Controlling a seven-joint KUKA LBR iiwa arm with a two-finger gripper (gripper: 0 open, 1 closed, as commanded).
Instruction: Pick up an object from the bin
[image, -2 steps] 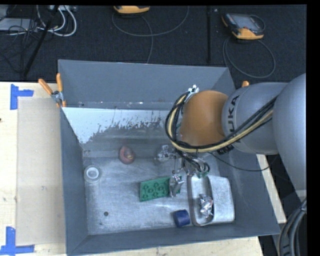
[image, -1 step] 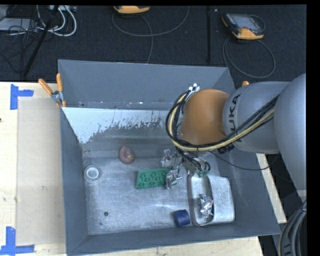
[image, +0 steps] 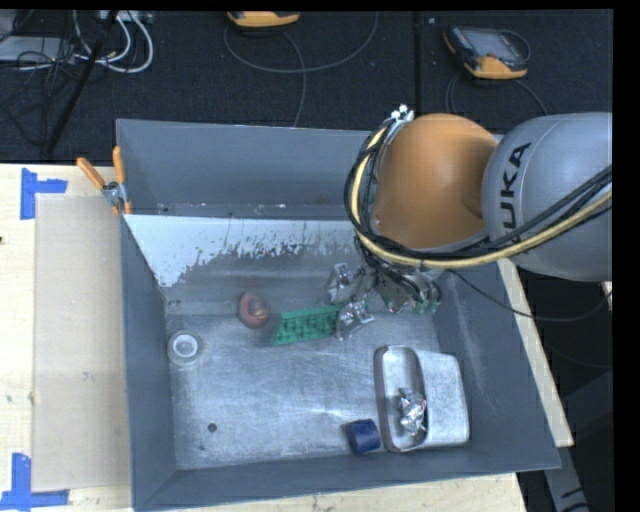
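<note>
The arm (image: 540, 190) reads "UKA". The gripper (image: 348, 300) sits at the 3 o'clock end of a green flat piece (image: 303, 326), whose long axis runs 9 to 3 o'clock. Whether the gripper is clenched or released cannot be told.

The bin (image: 150, 400) has bare floor in its near-left corner and along the middle of the near wall; the stretch under the far wall's left half is open too. Near the left wall sits a small clear ring (image: 184, 347); toward the centre a reddish-brown lump (image: 253, 310) and a flat green toothed piece (image: 305, 325) lie just beside each other; the gripper (image: 350, 300) and the arm's orange cover (image: 435, 180) crowd the far-right corner. A silver metal tray (image: 445, 390) fills the near-right corner, a small blue block (image: 362, 435) just beside its left side.
</note>
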